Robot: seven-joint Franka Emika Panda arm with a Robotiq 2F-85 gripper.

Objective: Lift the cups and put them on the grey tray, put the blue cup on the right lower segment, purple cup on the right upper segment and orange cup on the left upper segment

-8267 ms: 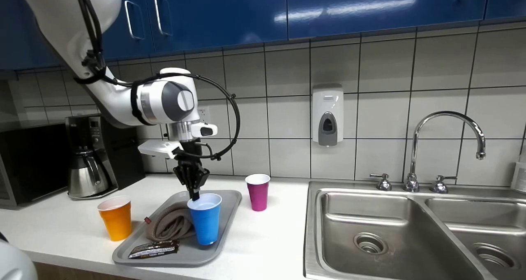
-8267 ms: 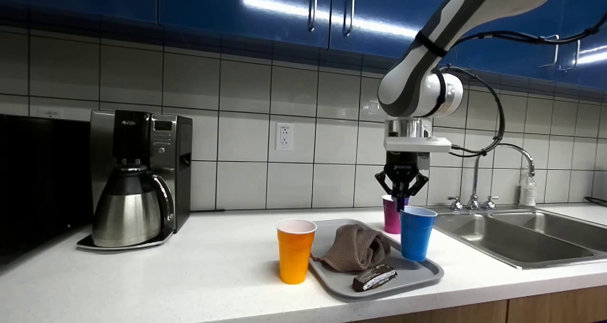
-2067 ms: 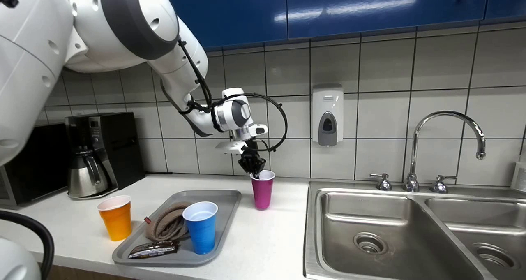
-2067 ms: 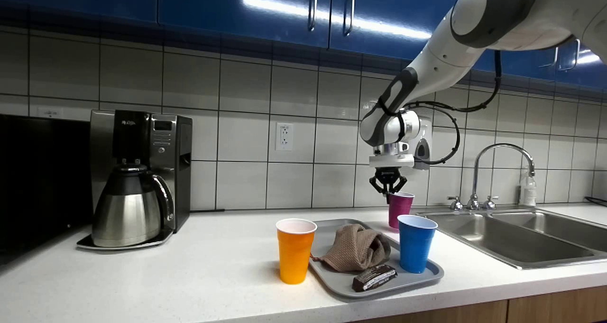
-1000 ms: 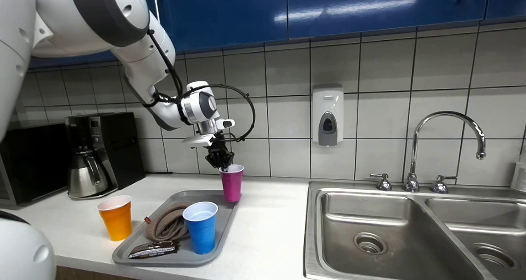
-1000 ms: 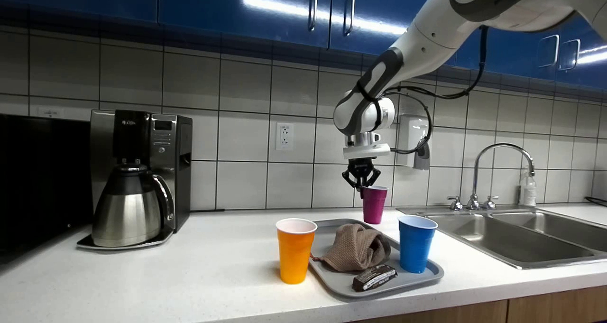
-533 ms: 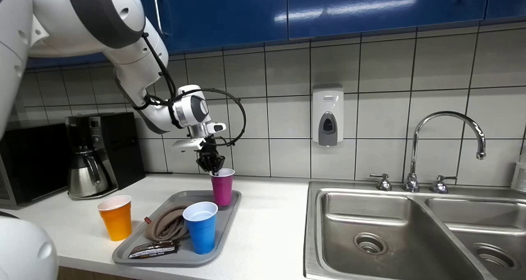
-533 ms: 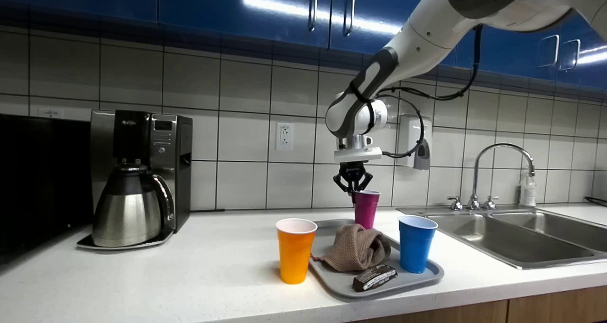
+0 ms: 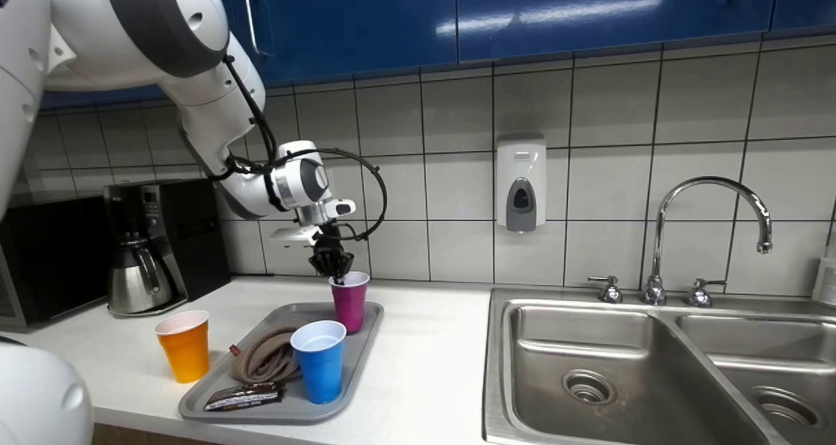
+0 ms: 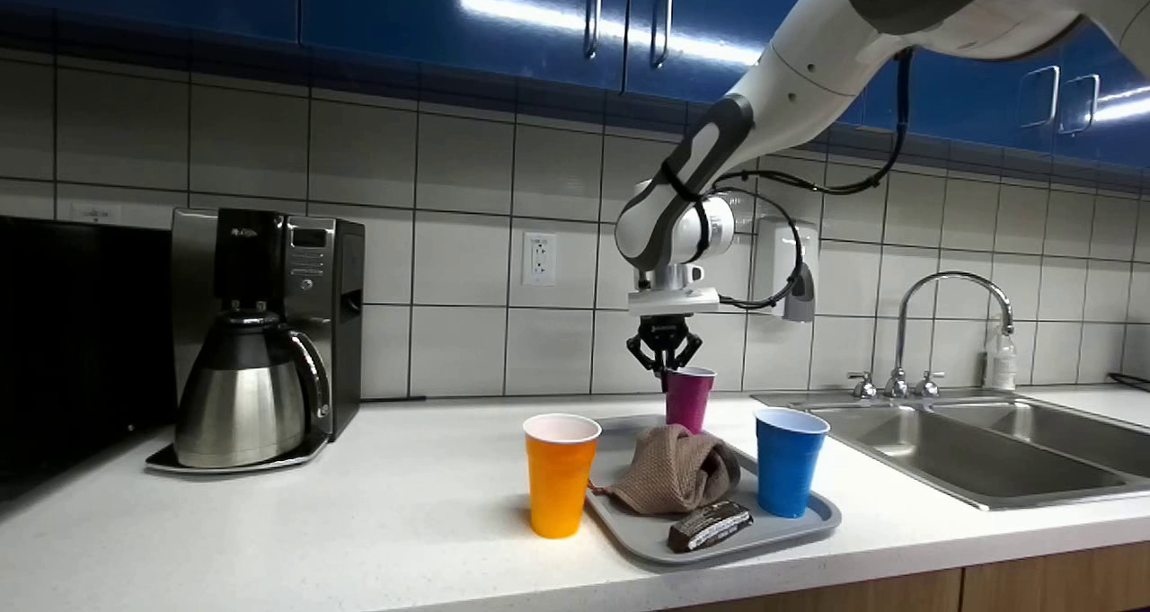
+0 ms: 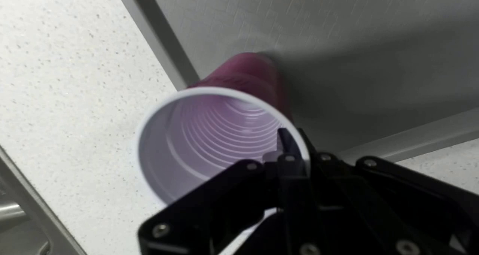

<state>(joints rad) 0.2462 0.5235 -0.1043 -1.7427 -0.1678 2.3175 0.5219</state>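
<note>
Purple cup [image 9: 351,308]: mouth up, over the two o'clock corner of the tray [image 9: 313,312]; hours for places are read round the tray's middle in an exterior view. Whether its base touches the tray, I cannot tell.
Gripper [image 11: 296,144]: pinching the purple cup by its wall at the rim; in the wrist view one finger [image 11: 287,142] sits inside the cup and the other outside, at three o'clock of the mouth.
Arm [image 9: 209,105]: white and grey, slanting down from eleven o'clock.
Blue cup [image 9: 321,366]: upright on the tray at four o'clock, just beside the cloth.
Brown cloth [image 9: 264,357]: rolled up near the tray's middle, a red tag [image 9: 234,350] at its nine o'clock end.
Snack bar [image 9: 243,398]: dark wrapper, lying on the tray between seven and eight o'clock.
Orange cup [image 9: 186,353]: upright on the white counter [image 9: 431,366], just off the tray's rim at nine o'clock.
Coffee maker [image 9: 186,236]: between ten and eleven o'clock, a steel jug [image 9: 137,285] on its base.
Sink [image 9: 498,366]: steel, two basins, at three o'clock.
Soap dispenser [image 9: 521,183]: on the tiled wall [image 9: 457,183] at two o'clock.
Cupboards [image 9: 366,20]: blue, along the top of the wall.
</note>
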